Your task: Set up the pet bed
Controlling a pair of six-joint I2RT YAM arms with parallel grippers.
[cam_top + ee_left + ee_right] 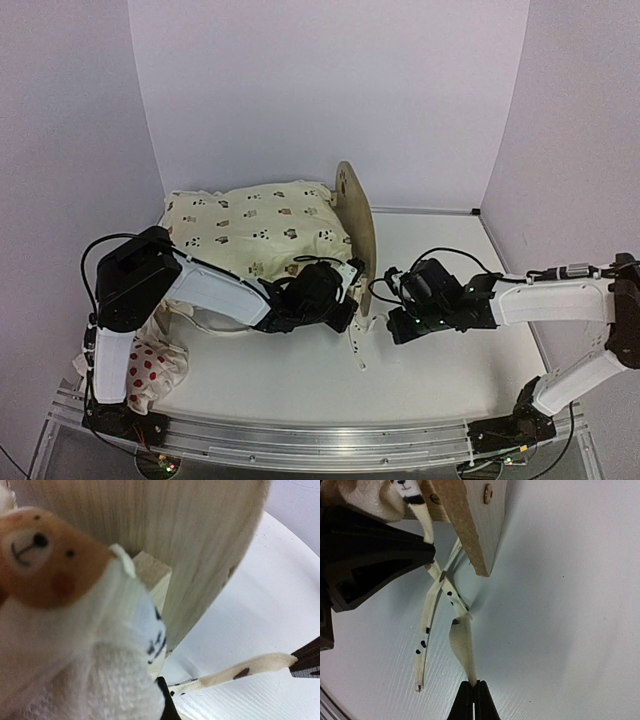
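top external view: one red-spotted pillow [155, 365] lies near left. my left gripper [345, 312] is clamped shut on a tie of the one cushion [255, 225] at its corner, i judge to steady it on the one pet bed [356, 215], mid-table with its headboard upright. two ties: the loose tie [424, 635] dangles, and my right gripper [472, 692] pinches the held tie [461, 645], likely for knotting.

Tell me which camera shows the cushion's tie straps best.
Right wrist: the tie straps run their full length from the cushion corner, one end pinched in the shut right pincer. Left wrist catches only one strap, partly. Top view shows them as tiny pale strands below the headboard.
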